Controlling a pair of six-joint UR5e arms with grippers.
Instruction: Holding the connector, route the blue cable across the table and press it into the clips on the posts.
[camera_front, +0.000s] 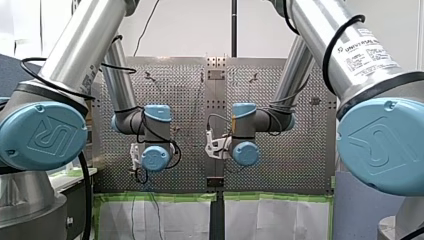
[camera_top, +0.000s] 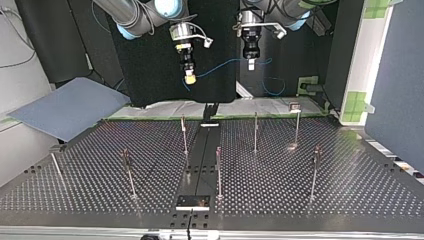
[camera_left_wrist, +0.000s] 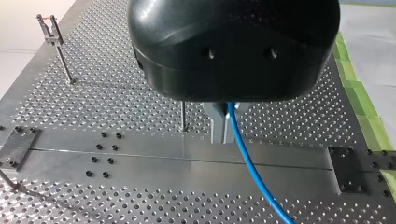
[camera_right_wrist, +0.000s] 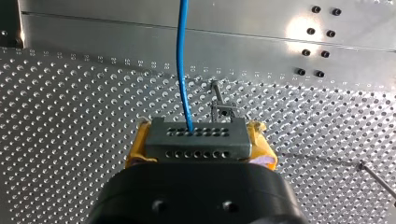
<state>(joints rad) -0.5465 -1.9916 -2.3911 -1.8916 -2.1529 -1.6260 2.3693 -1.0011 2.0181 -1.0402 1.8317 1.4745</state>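
Blue cable (camera_top: 225, 64) hangs in the air as a shallow sagging span, and its long axis runs left to right across the top view, well above the perforated metal bench (camera_top: 350, 190). One end enters a grey perforated connector block (camera_right_wrist: 196, 144). My right pincer (camera_top: 189, 76) is clenched on that block, with yellow pads (camera_right_wrist: 138, 144) pressed against its two short sides. In the right wrist view the cable leaves the connector straight ahead, away from the pincer.

At the other end of the span, my left pincer (camera_top: 251, 64) appears closed around the cable. The left wrist view shows the cable coming out from between the metal fingers (camera_left_wrist: 215, 122) and trailing down past them.

Thin metal posts with clips (camera_top: 255, 131) stand on the bench below the span and nearer the top view's camera. One post (camera_top: 183, 135) stands almost under the right pincer and another almost under the left.

The span lies roughly parallel to that pair of posts. I judge the coming move to be mostly a descent towards the clips, with the connector-holding right pincer nearer the first post.
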